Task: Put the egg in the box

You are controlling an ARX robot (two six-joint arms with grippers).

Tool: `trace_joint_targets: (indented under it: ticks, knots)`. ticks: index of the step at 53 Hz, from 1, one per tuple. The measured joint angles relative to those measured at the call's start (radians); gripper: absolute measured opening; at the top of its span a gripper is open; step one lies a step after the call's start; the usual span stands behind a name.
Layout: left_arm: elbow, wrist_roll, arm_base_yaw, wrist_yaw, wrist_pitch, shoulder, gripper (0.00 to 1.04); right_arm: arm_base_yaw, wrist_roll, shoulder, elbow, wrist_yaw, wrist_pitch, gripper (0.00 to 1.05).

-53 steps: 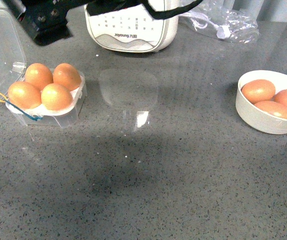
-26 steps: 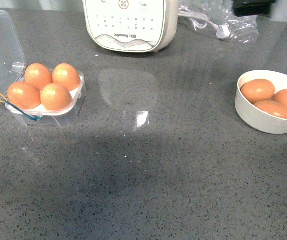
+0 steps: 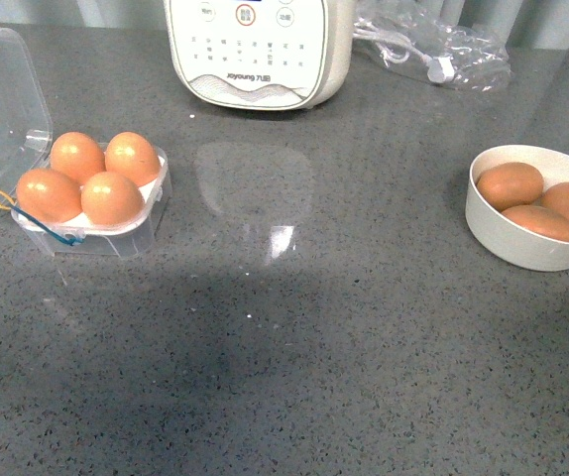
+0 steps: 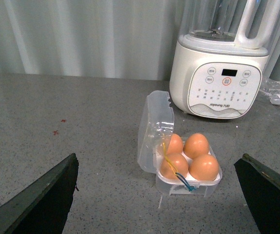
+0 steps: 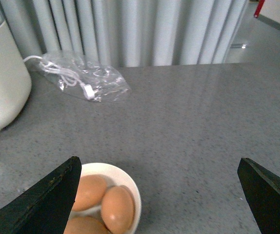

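**Grey stone counter, pale pleated backdrop**

You're looking across a grey speckled countertop (image 3: 384, 337), and it fills the front view from edge to edge. There's a bright patch of glare (image 3: 281, 238) near the middle, light bouncing off the polished surface, with a paler rounded reflection just behind it. A broad soft shadow (image 3: 205, 367) lies across the near part. Behind the counter you've got a pale curtain (image 5: 145, 29), greyish white, hanging in vertical folds across both wrist views. A couple of small red specks (image 4: 58, 130) mark the stone in the left wrist view. Beyond the counter's far corner in the right wrist view, there's a strip of shiny light floor (image 5: 276, 34).
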Motion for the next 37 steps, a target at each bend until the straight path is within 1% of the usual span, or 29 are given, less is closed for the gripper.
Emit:
trace_joint_targets:
  ticks: [11, 17, 18, 19, 20, 21, 23, 24, 26, 33, 35, 36, 37]
  knots:
    - [0.000, 0.000, 0.000, 0.000, 0.000, 0.000, 0.98, -0.018, -0.048, -0.265, -0.170, 0.008, 0.012, 0.97]
    - [0.000, 0.000, 0.000, 0.000, 0.000, 0.000, 0.98, -0.016, -0.068, -0.330, -0.211, -0.004, 0.013, 0.97]
    - [0.000, 0.000, 0.000, 0.000, 0.000, 0.000, 0.98, -0.024, -0.066, -0.337, -0.216, -0.035, 0.028, 0.95]
    - [0.000, 0.000, 0.000, 0.000, 0.000, 0.000, 0.98, -0.043, -0.066, -0.349, -0.229, -0.114, 0.060, 0.90]
    - [0.000, 0.000, 0.000, 0.000, 0.000, 0.000, 0.98, -0.055, -0.066, -0.355, -0.237, -0.164, 0.070, 0.87]
    - [0.000, 0.000, 0.000, 0.000, 0.000, 0.000, 0.98, -0.061, -0.067, -0.359, -0.241, -0.185, 0.071, 0.85]
    - [0.000, 0.000, 0.000, 0.000, 0.000, 0.000, 0.98, -0.077, -0.067, -0.375, -0.254, -0.246, 0.071, 0.78]
    - [0.000, 0.000, 0.000, 0.000, 0.000, 0.000, 0.98, -0.080, -0.067, -0.380, -0.258, -0.264, 0.069, 0.76]
    - [0.000, 0.000, 0.000, -0.001, 0.000, 0.000, 0.98, -0.092, -0.067, -0.399, -0.268, -0.291, 0.060, 0.69]
    - [0.000, 0.000, 0.000, 0.000, 0.000, 0.000, 0.98, -0.119, -0.067, -0.456, -0.285, -0.321, 0.027, 0.49]
    - [0.000, 0.000, 0.000, 0.000, 0.000, 0.000, 0.98, -0.148, -0.067, -0.478, -0.291, -0.362, 0.010, 0.42]
    - [0.000, 0.000, 0.000, 0.000, 0.000, 0.000, 0.98, -0.158, -0.067, -0.483, -0.293, -0.378, 0.006, 0.41]
    - [0.000, 0.000, 0.000, 0.000, 0.000, 0.000, 0.98, -0.187, -0.067, -0.498, -0.298, -0.410, -0.005, 0.35]
